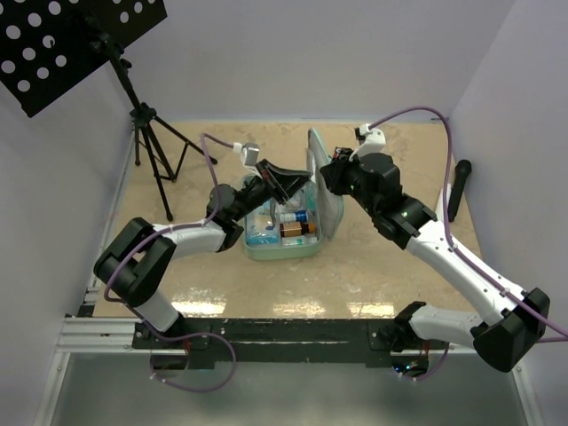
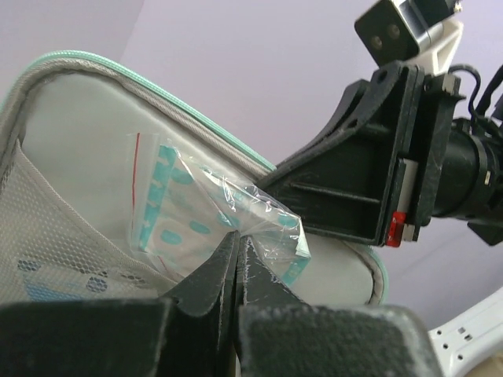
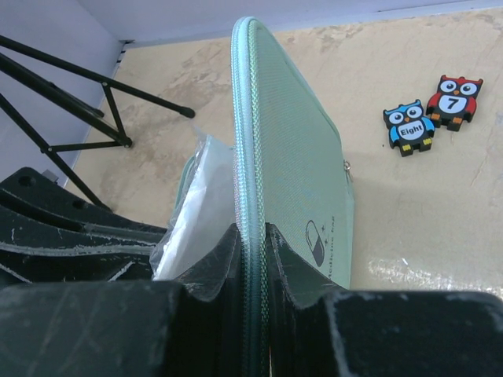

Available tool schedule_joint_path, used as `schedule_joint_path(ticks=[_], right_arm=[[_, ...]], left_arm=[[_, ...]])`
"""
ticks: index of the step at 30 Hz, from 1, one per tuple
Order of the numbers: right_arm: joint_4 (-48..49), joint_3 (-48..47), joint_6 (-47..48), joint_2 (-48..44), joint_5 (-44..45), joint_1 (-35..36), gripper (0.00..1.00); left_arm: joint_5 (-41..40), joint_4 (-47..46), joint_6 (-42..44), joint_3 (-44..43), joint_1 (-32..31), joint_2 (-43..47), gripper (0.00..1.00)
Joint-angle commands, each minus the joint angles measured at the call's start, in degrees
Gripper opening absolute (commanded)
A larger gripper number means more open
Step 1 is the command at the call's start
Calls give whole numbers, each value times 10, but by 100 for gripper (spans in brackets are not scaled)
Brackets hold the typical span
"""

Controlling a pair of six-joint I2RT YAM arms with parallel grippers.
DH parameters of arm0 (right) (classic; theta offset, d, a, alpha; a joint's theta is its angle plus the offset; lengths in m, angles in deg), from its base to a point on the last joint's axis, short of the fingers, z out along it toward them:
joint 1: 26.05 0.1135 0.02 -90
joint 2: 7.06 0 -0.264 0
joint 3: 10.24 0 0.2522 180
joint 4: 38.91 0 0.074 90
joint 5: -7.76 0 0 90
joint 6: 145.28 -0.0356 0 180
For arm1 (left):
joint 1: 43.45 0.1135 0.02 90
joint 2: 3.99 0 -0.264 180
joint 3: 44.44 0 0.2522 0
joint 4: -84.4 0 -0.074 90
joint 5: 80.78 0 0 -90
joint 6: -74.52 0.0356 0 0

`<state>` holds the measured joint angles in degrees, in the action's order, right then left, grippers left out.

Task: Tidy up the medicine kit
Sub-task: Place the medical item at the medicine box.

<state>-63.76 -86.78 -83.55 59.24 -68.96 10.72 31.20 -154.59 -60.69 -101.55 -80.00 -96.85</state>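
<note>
The medicine kit, a mint-green zip case, lies open mid-table with its lid standing upright. My right gripper is shut on the lid's zipped rim, one finger on each side. My left gripper is shut on a clear zip bag with a teal dot-and-stripe print, held against the pale grey lining of the lid above a mesh pocket. Small bottles and boxes fill the case's base.
A black tripod with a perforated board stands at the back left. Two owl-shaped number tiles lie on the table beyond the lid. A black handle-like object rests by the right wall. The right gripper's body is close beside the left fingers.
</note>
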Motion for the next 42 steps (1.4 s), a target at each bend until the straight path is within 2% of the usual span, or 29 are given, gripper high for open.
schedule_joint_path(ticks=[1,12,15,26,30,35,37,39,42], right_arm=[[-35,3,-7,-14,-19,1,0],[-35,2,-10,-10,-19,1,0],[-37,0,-10,-10,-19,1,0],[-38,-9,-11,-6,-18,1,0],[-41,-10,-11,-8,-18,1,0],[-41,-9,-10,-11,-18,1,0],[-41,-9,-11,-11,-17,1,0],[-41,-11,-11,-11,-17,1,0],[-40,-11,-12,-11,-12,1,0]], left_arm=[[-37,-328,-45,-28,-1,-3,0],[-48,-358,-76,-67,-2,-21,0],[-38,-333,-64,-76,-4,-23,0],[-46,-327,-80,-54,-9,-84,0],[-32,-295,-52,-36,-8,-71,0],[8,-187,15,-24,-9,-12,36],[9,-167,35,-16,-9,12,54],[8,-144,52,-10,-8,37,59],[6,-97,83,-9,-7,77,60]])
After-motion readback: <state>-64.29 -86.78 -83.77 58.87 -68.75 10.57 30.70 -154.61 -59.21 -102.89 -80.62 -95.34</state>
